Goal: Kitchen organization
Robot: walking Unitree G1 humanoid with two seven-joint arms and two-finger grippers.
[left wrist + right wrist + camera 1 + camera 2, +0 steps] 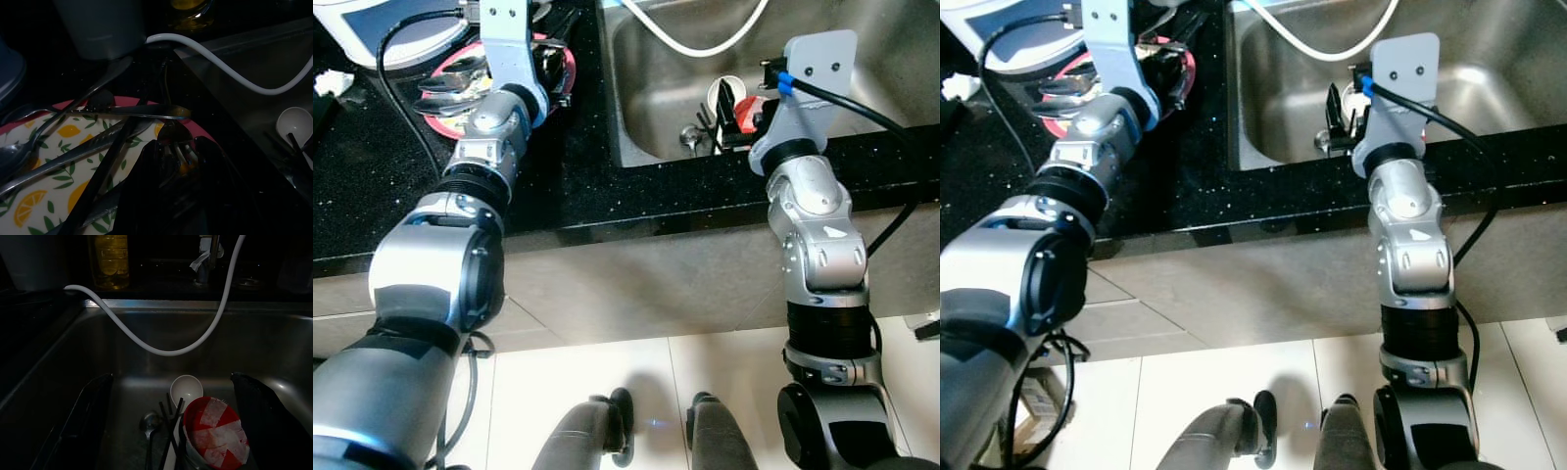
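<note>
A red-rimmed plate (49, 196) with a lemon pattern lies on the black counter (568, 186) and carries several spoons and knives. My left gripper (181, 171) hovers low over the plate's edge nearest the sink, its fingers shut on the tines of a fork (172, 133). My right gripper (171, 379) reaches out over the steel sink (646, 59) and stands open. Between and just beyond its fingers are a red cup (215, 431) with white patches, a white spoon (187, 387), a metal spoon (149, 421) and thin black utensils (168, 431).
A white hose (146, 345) droops from the faucet (208, 254) across the sink. A bottle of yellow oil (111, 259) stands behind the sink. A white appliance (382, 29) sits at the counter's far left, a grey container (102, 24) beyond the plate.
</note>
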